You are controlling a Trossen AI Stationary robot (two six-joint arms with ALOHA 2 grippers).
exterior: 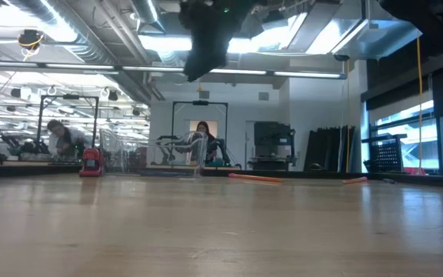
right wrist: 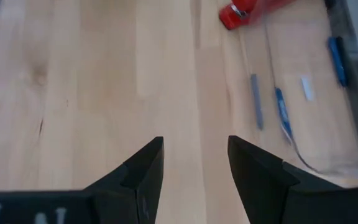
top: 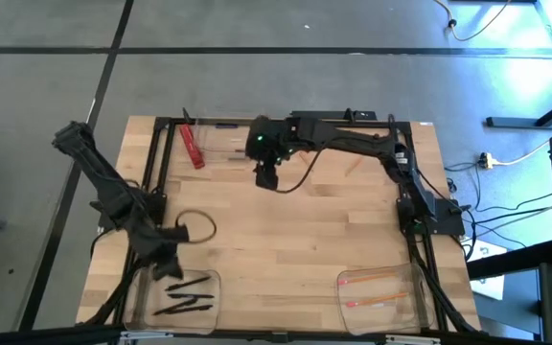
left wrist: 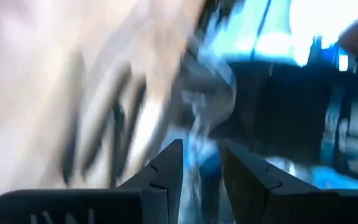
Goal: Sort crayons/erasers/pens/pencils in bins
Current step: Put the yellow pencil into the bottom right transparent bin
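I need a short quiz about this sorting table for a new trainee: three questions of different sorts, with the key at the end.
1. True or false: the bin at the near-left corner of the table holds black pens.
2. What lies in the near-right bin? A) crayons B) pencils C) nothing
3. Fill in: the right gripper hovers with open jaws, holding ____.

Key:
1. True. The left gripper is just beside that bin's far edge.
2. B, the orange pencils.
3. Nothing; the right wrist view shows only bare wood between its fingers, with the bluish crayons farther ahead.
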